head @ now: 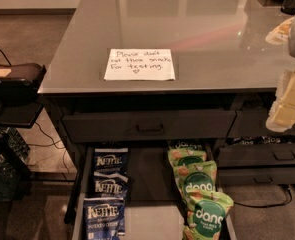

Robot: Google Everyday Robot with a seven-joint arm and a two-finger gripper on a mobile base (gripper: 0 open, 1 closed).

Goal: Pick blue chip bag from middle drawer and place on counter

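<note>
Blue chip bag lies in the lower left of the frame, the nearest of three alike Kettle bags set in an overlapping row along the left side of the middle drawer. The drawer is pulled out below the counter, and a row of green dang bags runs down its right side, with a bare strip of drawer floor between the two rows.

The gripper shows as a pale shape at the right edge of the frame, level with the counter's front edge. It is well apart from the blue bags, higher in the frame and far to the right, and it touches nothing. Whether it is spread or closed I cannot tell.

Judging from this, the task is at its first step, the approach. No bag is held and none has been lifted out. The next move calls for the gripper to travel toward the lower left, past the green bags, and come down over one blue bag. Any of the three would serve. The bags overlap, so a grasp on one could drag its neighbour.

The placing spot on the counter should be kept off the white note at the centre of its front.
</note>
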